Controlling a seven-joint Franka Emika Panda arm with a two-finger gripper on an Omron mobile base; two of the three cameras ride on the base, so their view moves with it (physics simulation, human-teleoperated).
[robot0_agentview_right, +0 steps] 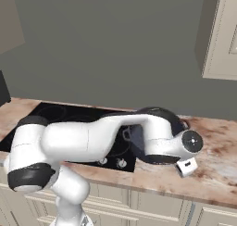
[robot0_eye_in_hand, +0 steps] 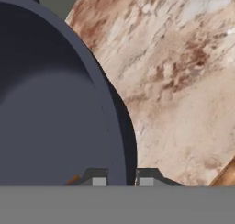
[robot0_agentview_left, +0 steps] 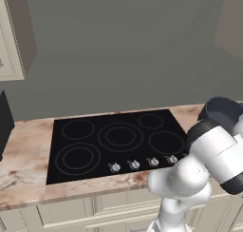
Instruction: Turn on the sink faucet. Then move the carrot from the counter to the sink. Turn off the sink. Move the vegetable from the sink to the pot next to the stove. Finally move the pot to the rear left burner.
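Note:
The dark grey pot point(robot0_eye_in_hand: 50, 103) fills the left of the hand view, and its rim wall runs down between my two fingertips. My gripper point(robot0_eye_in_hand: 122, 179) is shut on that rim. A sliver of the orange carrot point(robot0_eye_in_hand: 71, 178) shows inside the pot, by the left fingertip. From the left base view the pot point(robot0_agentview_left: 222, 110) sits at the right end of the black stove point(robot0_agentview_left: 118, 140), partly behind my arm. The rear left burner point(robot0_agentview_left: 78, 129) is bare. In the right base view my arm covers most of the pot point(robot0_agentview_right: 135, 139). The sink and faucet are out of view.
Marble counter point(robot0_eye_in_hand: 183, 81) stretches to the right of the pot. Several knobs point(robot0_agentview_left: 134, 165) line the stove's front edge. A dark appliance point(robot0_agentview_left: 4, 124) stands at the counter's far left. Wall cabinets hang at the left point(robot0_agentview_left: 12, 36) and the right point(robot0_agentview_right: 222, 35).

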